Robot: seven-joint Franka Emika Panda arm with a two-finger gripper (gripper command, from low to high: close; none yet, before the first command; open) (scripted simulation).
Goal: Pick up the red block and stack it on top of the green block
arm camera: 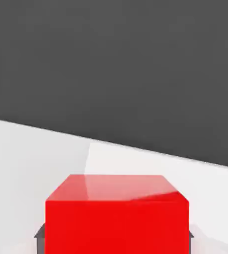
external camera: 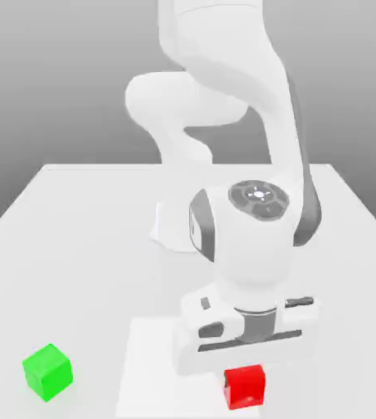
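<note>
The gripper (external camera: 244, 372) is closed on the red block (external camera: 245, 387), which is held up above the table (external camera: 84, 237). The green block (external camera: 47, 371) lies well apart, toward the exterior view's left.

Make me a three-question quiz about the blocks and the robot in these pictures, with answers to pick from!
1. Where is the green block?
A. On the table, off to the exterior view's left of the red block
B. On top of the red block
C. Under the robot's base

2. How many blocks are there?
A. One
B. Two
C. Four

3. What is the gripper doing?
A. Hanging empty above the table
B. Shut on the red block
C. Holding the green block

Answers: 1 A, it sits alone on the table. 2 B, one green and one red. 3 B, the hand is over the red block with dark fingers at its sides.
</note>
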